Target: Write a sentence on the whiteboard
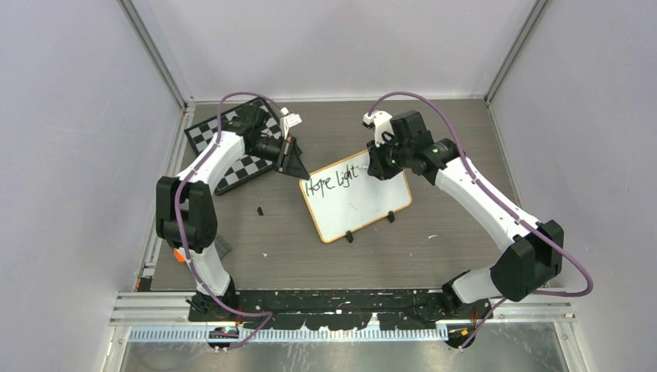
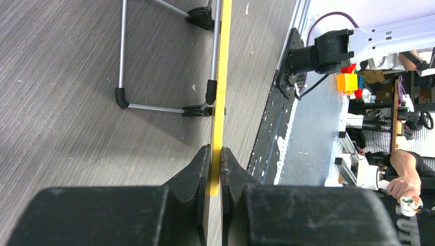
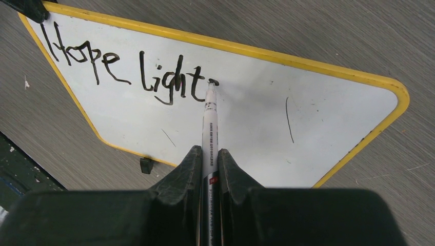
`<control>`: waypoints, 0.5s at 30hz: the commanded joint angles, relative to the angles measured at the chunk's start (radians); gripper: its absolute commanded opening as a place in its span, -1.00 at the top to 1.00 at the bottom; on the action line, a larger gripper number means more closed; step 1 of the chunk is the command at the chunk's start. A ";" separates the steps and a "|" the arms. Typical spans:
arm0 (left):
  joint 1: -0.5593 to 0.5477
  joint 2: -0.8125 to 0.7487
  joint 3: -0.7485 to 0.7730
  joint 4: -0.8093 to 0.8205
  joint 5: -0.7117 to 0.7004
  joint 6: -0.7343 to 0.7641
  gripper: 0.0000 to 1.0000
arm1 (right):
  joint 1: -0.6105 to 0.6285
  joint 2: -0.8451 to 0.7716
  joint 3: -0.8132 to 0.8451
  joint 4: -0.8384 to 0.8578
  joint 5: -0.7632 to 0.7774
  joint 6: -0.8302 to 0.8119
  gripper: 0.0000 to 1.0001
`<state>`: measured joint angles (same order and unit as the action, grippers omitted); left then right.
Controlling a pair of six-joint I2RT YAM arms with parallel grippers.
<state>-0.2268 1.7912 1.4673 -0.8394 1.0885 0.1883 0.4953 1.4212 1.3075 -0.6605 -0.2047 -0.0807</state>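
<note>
"Hope light" stood along the far edge of the whiteboard (image 1: 360, 205), which sat mid-counter (image 1: 294, 260). The rest of the board was blank, so the sentence looked unfinished. Right claw (image 3: 209, 154) clamped the marker (image 3: 210, 115), tip just right of the "t". Left claw (image 2: 216, 154) pinched the board's rim at its left corner. Long axis ran near-left to far-right, lettering upright toward the arms.
</note>
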 commanded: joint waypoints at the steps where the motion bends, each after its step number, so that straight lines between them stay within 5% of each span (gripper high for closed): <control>1: -0.022 0.034 0.008 -0.004 -0.053 0.023 1.00 | -0.001 0.004 0.005 0.033 -0.018 -0.010 1.00; 15: -0.022 0.040 0.014 -0.012 -0.054 0.027 1.00 | -0.001 -0.011 -0.028 0.016 0.002 -0.034 0.99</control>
<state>-0.2264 1.7962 1.4712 -0.8433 1.0916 0.1913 0.4953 1.4212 1.2892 -0.6655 -0.2085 -0.0975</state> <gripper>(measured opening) 0.096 0.194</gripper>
